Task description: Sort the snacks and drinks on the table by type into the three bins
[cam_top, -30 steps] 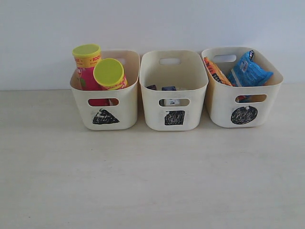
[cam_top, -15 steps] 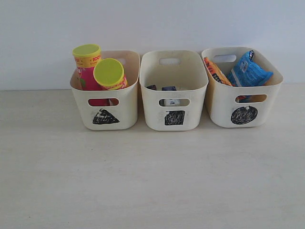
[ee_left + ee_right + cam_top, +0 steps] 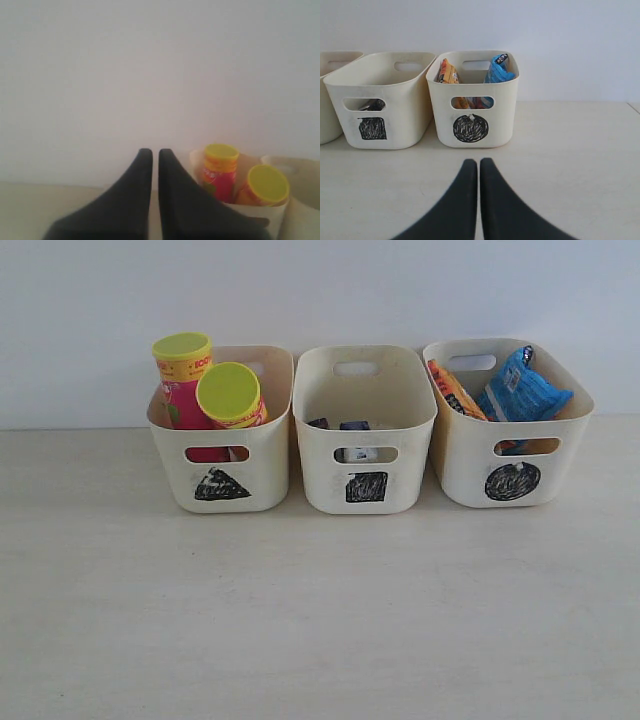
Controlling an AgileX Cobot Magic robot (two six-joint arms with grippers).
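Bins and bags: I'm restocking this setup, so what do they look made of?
Bins: likely moulded plastic, cream and smooth with a soft sheen, judging by the rounded corners and cut-out handles. Blue bag and orange bag: probably thin printed plastic film, judging by the crinkles. Whether there is a foil lining cannot be told.

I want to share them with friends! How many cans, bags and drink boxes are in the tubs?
Cans: 2 (pink can, yellow can)
Bags: 2 (orange bag, blue bag)
Drink boxes: 2 (dark box, white box)
Total: 6
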